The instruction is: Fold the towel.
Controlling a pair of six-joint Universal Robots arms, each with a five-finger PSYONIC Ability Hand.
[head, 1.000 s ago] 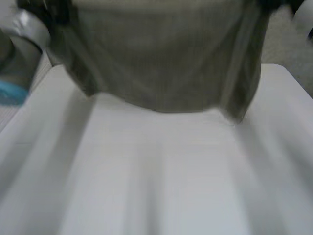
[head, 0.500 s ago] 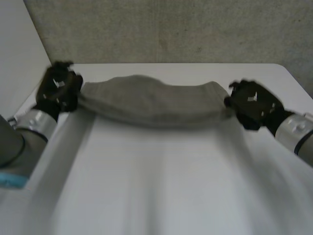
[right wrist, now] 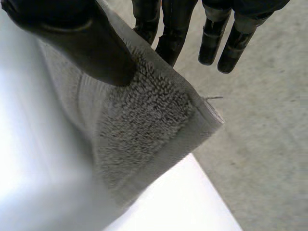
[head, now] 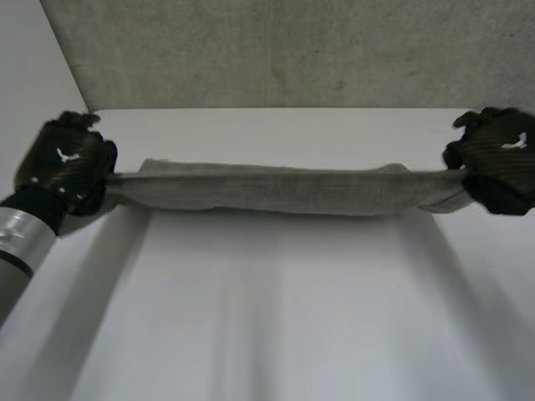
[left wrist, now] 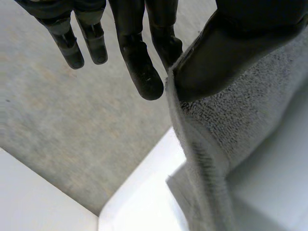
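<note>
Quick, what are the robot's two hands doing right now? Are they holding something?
Left hand: shut, thumb and fingers pinching one end of the towel.
Right hand: shut, thumb and fingers pinching the towel's other end.

A grey terry towel [head: 276, 190] stretches side to side over the far part of the white surface [head: 276, 317]. The black left hand [head: 67, 163] is at its left end and the black right hand [head: 497, 159] at its right end, each pinching that end between thumb and fingers [left wrist: 144, 72]. A grey speckled wall [head: 292, 50] lies beyond the surface's far edge.
</note>
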